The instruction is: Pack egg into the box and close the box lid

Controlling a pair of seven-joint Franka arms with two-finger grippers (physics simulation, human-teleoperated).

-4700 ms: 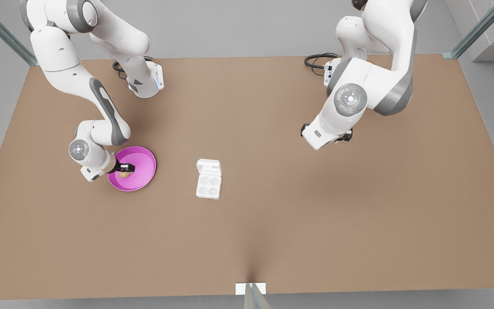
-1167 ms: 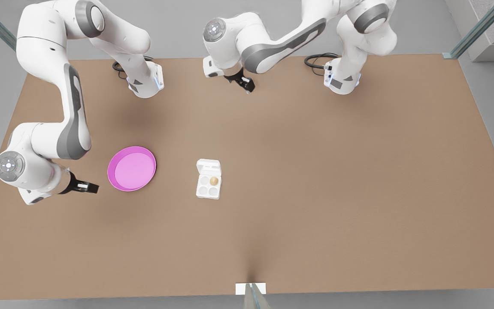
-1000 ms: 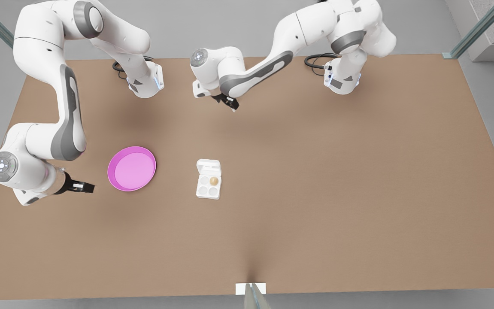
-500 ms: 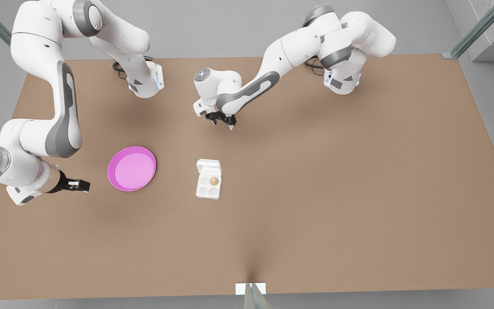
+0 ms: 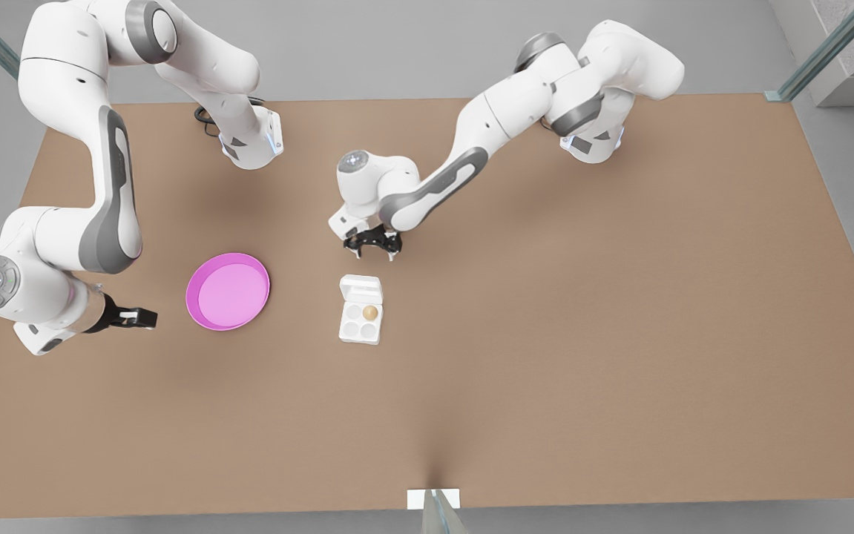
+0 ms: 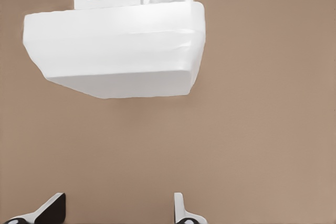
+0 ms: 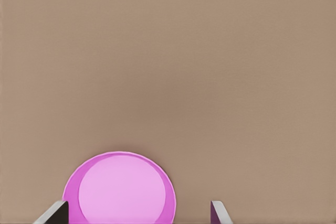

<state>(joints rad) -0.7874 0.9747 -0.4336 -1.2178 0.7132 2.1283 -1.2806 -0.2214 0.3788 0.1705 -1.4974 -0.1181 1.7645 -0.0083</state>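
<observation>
The egg [image 5: 370, 313] sits in the box [image 5: 360, 321], in the cup next to the hinge on the front view's right; the other three cups are empty. Packing looks done, and closing is the step in hand. The box lid [image 5: 360, 285] stands open on the hinge edge facing the left claw [image 5: 372, 249].

The left claw hovers near the lid on its far side, not touching it, with its fingers spread and nothing between them. In the left wrist view the lid's outer back [image 6: 118, 51] faces the camera, with both fingertips [image 6: 181, 212] wide apart on either side.

To close well: come in low behind the lid, push its top edge forward over the cups, follow the hinge arc, then press down lightly. A hard push likely slides the light box across the surface [image 5: 619, 334], and the egg could get bumped if the lid drops skewed.

The right claw [image 5: 141, 318] waits just beside the pink plate [image 5: 228, 291] on the front view's left, released and empty, and the plate is bare. It is well apart from the box. Nothing stands between the left claw and the lid.
</observation>
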